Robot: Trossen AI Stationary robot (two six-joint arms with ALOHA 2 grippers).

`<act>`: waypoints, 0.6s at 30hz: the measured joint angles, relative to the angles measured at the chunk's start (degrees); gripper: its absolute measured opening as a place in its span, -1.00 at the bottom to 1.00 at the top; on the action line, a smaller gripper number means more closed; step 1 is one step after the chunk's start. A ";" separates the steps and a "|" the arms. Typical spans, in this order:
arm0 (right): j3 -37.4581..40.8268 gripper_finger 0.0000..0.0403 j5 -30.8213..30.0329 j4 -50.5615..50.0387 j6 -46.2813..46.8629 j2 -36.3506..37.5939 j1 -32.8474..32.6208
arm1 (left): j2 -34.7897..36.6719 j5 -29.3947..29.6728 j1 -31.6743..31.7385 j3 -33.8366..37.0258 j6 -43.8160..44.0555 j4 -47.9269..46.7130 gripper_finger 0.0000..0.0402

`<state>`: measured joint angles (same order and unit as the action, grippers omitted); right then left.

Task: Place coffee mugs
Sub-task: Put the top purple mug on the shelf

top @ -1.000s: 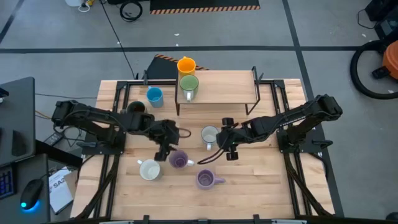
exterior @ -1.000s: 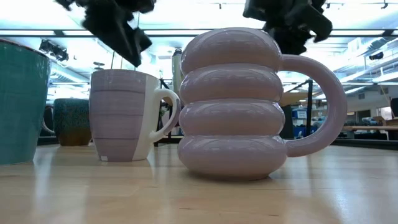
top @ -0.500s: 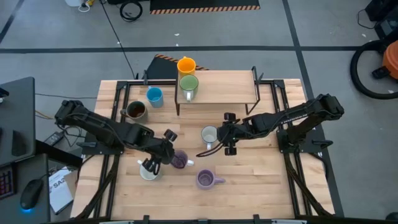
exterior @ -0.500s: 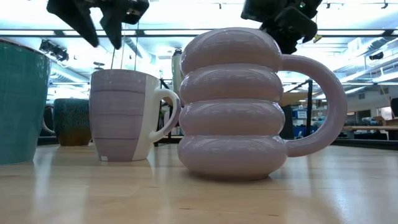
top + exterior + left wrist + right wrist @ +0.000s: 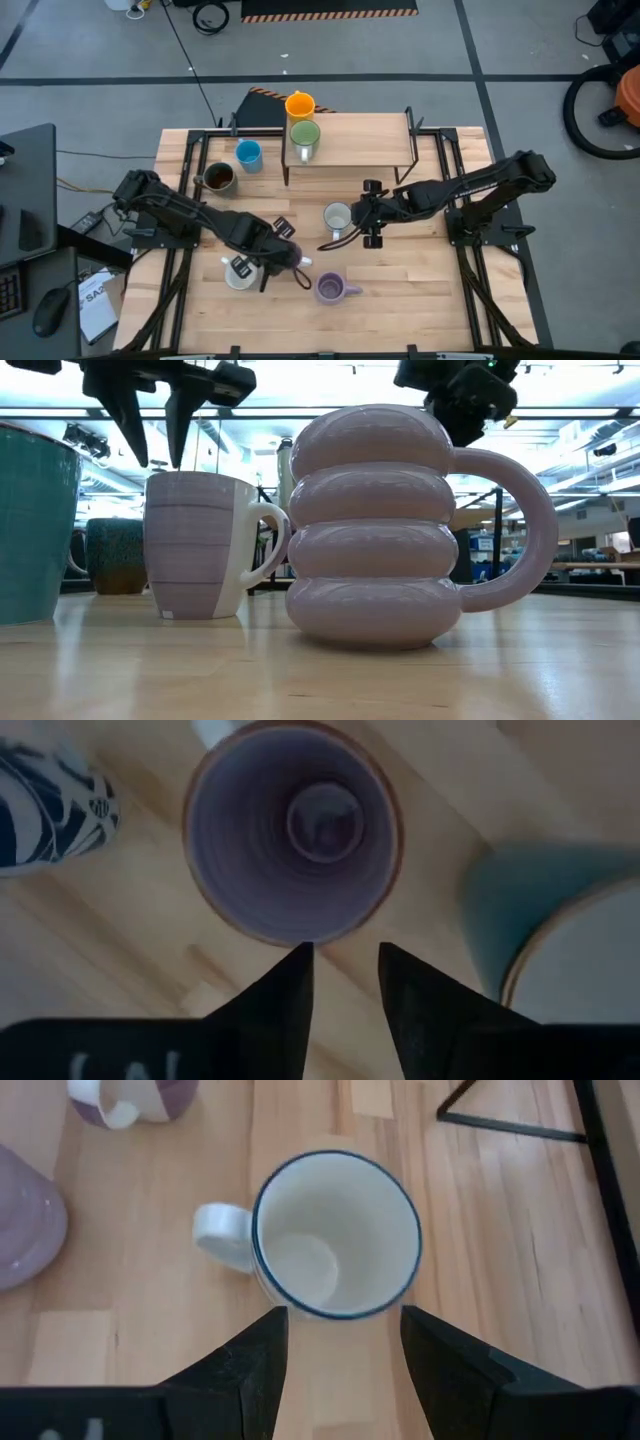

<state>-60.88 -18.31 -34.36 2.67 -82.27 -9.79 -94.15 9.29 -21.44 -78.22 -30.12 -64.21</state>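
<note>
A striped pale purple mug (image 5: 295,830) stands upright on the table toward its near left. My left gripper (image 5: 342,960) hangs open just above its rim, fingers pointing down (image 5: 155,440), touching nothing. A white mug with a blue rim (image 5: 335,1235) stands at mid-table. My right gripper (image 5: 345,1330) is open beside it on its right, tilted down, with no contact. A ribbed pale purple mug (image 5: 330,288) stands near the front edge. A white-lined mug with a teal outside (image 5: 240,272) stands left of the striped one.
At the back, a raised wooden shelf (image 5: 370,140) on black legs carries an orange mug (image 5: 299,104) and a green mug (image 5: 303,135). A blue mug (image 5: 248,154) and a dark mug (image 5: 218,177) stand at the far left. Bare wood lies at the near right.
My left gripper has moved toward the table's near edge, from behind the striped purple mug to above its rim. Its wrist has rolled and its fingers have tipped from slanting to pointing straight down. No mug has moved.
</note>
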 joint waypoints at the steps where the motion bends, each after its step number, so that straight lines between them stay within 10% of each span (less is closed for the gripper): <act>1: 0.00 0.00 -0.02 0.38 0.17 0.28 -0.05 | 0.00 0.13 -0.15 0.00 -2.14 0.00 -0.41; 18: 0.00 0.00 0.28 0.95 2.06 1.06 -0.69 | -0.20 2.55 -3.60 2.74 -26.39 4.55 -0.42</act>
<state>-60.88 -18.02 -33.41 4.73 -81.21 -10.48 -94.35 11.84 -25.04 -75.47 -56.51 -59.66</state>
